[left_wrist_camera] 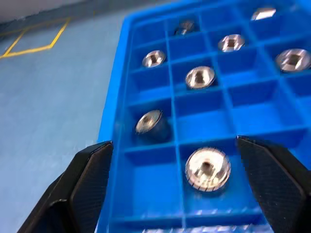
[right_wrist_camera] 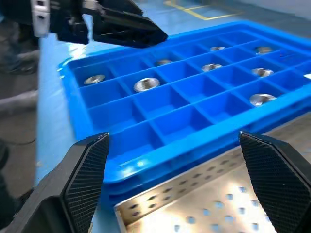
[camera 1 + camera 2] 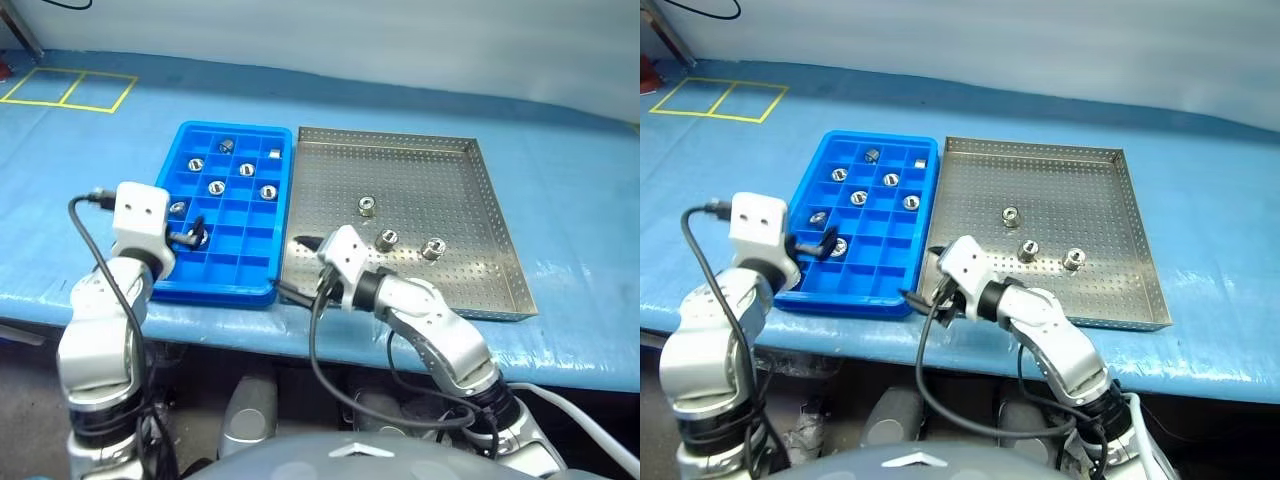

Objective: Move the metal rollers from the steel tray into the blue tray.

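On the far left, yellow tape lines [image 3: 70, 88] mark squares on the blue cover [image 3: 560, 170] that drapes the table. Next comes the left gripper [image 3: 196, 232], hanging over the near left part of the blue tray [image 3: 230, 290]; its fingers [image 1: 85, 179] are spread wide with nothing between them, and a roller [image 1: 207, 168] lies in the compartment just below the gap. The tray holds nine rollers in separate compartments: that one and another [image 3: 178, 208] just beside it near the left wall, one in the near left corner, and six more further back, among them one [image 3: 216, 186] in mid-tray, one [image 3: 267, 192] toward the right wall and one [image 3: 227, 146] tipped on its side in the far row. Touching the blue tray's right wall is the steel tray [image 3: 500, 230]. The right gripper [image 3: 303, 242] sits low over its near left corner, pointing toward the blue tray, jaws wide apart and empty. Three rollers remain upright on the perforated floor: one [image 3: 367, 206] near the middle, one [image 3: 387, 239] closer to the front, and one [image 3: 432, 248] to its right, all apart from each other and from the rim.
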You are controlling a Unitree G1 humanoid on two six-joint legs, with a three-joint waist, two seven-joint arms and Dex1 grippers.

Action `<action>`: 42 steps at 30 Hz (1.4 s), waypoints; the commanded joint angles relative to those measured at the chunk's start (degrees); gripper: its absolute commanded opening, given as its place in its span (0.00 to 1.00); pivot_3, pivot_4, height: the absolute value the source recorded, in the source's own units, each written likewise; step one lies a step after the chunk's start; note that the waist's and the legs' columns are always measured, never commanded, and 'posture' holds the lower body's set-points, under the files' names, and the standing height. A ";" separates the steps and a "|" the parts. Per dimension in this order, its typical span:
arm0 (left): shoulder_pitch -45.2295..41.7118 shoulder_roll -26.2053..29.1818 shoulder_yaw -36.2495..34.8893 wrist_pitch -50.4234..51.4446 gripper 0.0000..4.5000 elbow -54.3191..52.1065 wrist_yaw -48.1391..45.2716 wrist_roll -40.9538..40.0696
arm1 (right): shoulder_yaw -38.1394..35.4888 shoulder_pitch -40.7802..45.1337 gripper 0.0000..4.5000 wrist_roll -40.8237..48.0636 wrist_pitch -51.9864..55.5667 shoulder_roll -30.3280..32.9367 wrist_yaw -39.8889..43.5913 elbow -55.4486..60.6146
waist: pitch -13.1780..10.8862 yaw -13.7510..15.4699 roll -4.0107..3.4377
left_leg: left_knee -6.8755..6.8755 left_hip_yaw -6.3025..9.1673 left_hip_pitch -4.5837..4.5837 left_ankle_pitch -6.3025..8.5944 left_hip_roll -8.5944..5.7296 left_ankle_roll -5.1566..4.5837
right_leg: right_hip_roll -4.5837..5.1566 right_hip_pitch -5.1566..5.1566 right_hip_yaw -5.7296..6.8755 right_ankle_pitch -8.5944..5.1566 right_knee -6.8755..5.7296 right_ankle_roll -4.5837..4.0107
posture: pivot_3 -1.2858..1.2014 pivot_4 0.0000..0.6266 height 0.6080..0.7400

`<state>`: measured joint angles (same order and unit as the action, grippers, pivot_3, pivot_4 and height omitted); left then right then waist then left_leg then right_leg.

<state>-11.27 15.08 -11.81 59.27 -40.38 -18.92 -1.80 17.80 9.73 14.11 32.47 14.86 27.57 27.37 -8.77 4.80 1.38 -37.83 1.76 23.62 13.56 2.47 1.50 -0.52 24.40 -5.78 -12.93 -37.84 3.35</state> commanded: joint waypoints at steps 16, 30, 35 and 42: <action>12.22 -9.69 16.03 -38.08 0.99 15.69 2.50 -2.30 | -12.33 13.74 1.00 -5.10 15.19 -5.40 -18.44 -13.80 | 0.00 -4.22 -0.03 | 0.05 -0.17 -0.06 -0.01 0.05 -0.04 | -0.09 0.06 -0.19 0.09 -0.03 -0.05 | 0.56 0.24 1.00; 15.82 -8.44 18.58 -41.69 0.99 16.90 2.08 -3.79 | -12.68 27.91 1.00 -8.01 2.83 -10.16 -17.47 -43.69 | -0.06 -3.94 -0.12 | 0.09 -0.22 -0.02 0.00 0.02 -0.05 | -0.08 0.11 -0.22 0.34 0.01 0.13 | 0.58 0.24 1.00; 16.17 -8.58 19.28 -41.62 0.99 16.55 2.37 -4.02 | -13.16 29.65 1.00 -9.16 0.03 -9.35 -17.30 -48.91 | -0.07 -3.88 -0.15 | 0.17 -0.21 -0.03 0.00 0.02 -0.05 | -0.08 0.12 -0.22 0.34 0.02 0.12 | 0.58 0.24 1.00; 15.92 -8.76 19.69 -41.43 1.00 16.70 2.49 -3.99 | -13.30 29.21 0.91 -9.91 -0.75 -8.62 -16.88 -52.00 | -0.09 -3.87 -0.21 | 0.22 -0.21 -0.03 0.00 0.01 -0.05 | -0.07 0.12 -0.23 0.33 0.05 0.12 | 0.58 0.24 1.00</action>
<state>4.65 6.65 6.32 18.25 -22.47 -16.29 -5.18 5.47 38.01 4.59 32.80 6.19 10.67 -24.78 -8.86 0.92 1.17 -37.61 1.55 23.59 13.55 2.48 1.45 -0.59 24.51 -6.01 -12.59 -37.79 3.47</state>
